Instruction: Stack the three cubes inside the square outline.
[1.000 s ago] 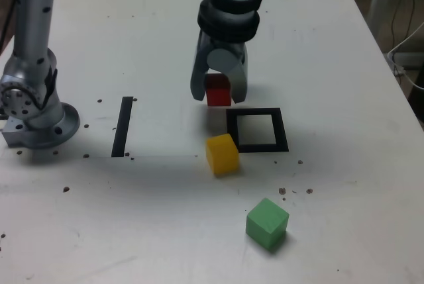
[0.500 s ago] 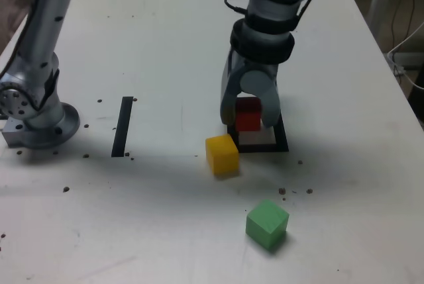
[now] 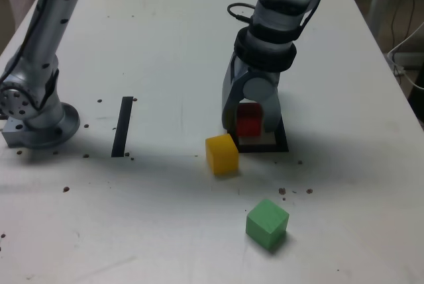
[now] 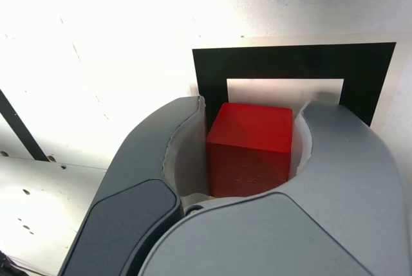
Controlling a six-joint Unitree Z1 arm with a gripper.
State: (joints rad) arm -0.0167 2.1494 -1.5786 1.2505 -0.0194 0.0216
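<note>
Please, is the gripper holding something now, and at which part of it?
Yes, the gripper holds the red cube, its fingers on two opposite side faces; the top face is uncovered.

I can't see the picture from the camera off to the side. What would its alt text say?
A robot gripper holds a red cube over a black-bordered square outline on a white table. A yellow cube sits beside the outline's near left corner, and a green cube lies nearer the viewer.
</note>
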